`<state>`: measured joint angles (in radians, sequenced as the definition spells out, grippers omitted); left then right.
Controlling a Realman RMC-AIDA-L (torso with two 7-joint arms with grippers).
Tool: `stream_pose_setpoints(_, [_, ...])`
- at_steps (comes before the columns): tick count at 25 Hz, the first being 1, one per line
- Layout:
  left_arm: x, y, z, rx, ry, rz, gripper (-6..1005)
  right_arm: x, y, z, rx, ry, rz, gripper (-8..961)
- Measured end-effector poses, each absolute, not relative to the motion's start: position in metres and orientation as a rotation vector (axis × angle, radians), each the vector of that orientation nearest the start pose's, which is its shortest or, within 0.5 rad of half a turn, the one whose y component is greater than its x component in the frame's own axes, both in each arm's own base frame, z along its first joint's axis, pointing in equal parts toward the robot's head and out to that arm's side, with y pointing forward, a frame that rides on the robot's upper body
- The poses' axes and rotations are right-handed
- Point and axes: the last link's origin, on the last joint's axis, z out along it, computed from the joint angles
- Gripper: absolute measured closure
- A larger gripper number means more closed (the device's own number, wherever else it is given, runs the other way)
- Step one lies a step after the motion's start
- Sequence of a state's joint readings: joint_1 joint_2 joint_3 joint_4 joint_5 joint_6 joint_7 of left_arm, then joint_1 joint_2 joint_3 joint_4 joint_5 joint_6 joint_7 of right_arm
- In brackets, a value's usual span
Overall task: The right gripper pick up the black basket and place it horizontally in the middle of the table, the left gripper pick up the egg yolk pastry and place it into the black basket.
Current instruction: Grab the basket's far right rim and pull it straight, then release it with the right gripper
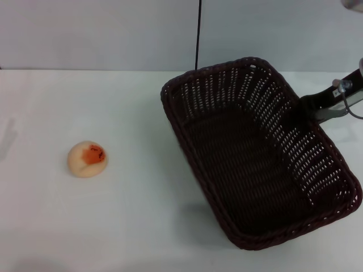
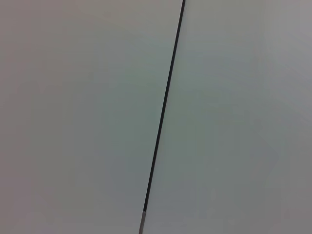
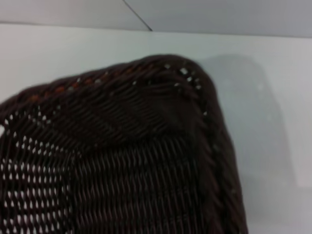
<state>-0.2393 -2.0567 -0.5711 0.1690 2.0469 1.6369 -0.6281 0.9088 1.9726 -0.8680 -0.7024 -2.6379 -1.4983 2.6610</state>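
Observation:
The black basket (image 1: 177, 123) is on the right half of the table (image 1: 130, 221), turned at an angle, with a shadow under it. My right gripper (image 1: 302, 111) reaches in from the right and is closing on the basket's far right rim. The right wrist view looks down at a corner of the basket (image 3: 146, 141) from close by. The egg yolk pastry (image 1: 87, 158) lies alone on the left of the table, well apart from the basket. My left gripper is out of view, and its wrist view shows only the wall.
A grey wall with a thin black vertical seam (image 1: 198, 34) stands behind the table. The seam also shows in the left wrist view (image 2: 163, 117). White tabletop lies between the pastry and the basket.

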Motion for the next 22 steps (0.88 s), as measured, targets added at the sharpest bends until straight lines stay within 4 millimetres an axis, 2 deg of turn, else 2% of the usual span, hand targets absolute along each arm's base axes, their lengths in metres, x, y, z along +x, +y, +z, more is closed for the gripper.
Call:
stream_pose_setpoints(3, [-0.389,0.223,0.061,-1.448,-0.598,-0.923,138,0.219,0.411,0.02,-2.337,1.621,-0.267,694])
stream_pose_setpoints(8, [-0.389,0.222,0.061,-1.442,-0.6,-0.927,138,0.214,0.41,0.024,-2.365,1.573,-0.288,758])
stream_pose_setpoints(12, [-0.388,0.219,0.058,-1.448,-0.603,-0.938,138,0.206,0.411,0.028,-2.472,1.438,-0.304,809])
stream_pose_setpoints(14, [-0.387,0.217,0.056,-1.449,-0.607,-0.94,138,0.201,0.412,0.028,-2.545,1.329,-0.317,834])
stream_pose_setpoints(22, [-0.383,0.201,0.04,-1.423,-0.644,-0.981,138,0.166,0.416,0.029,-2.827,0.768,-0.477,817])
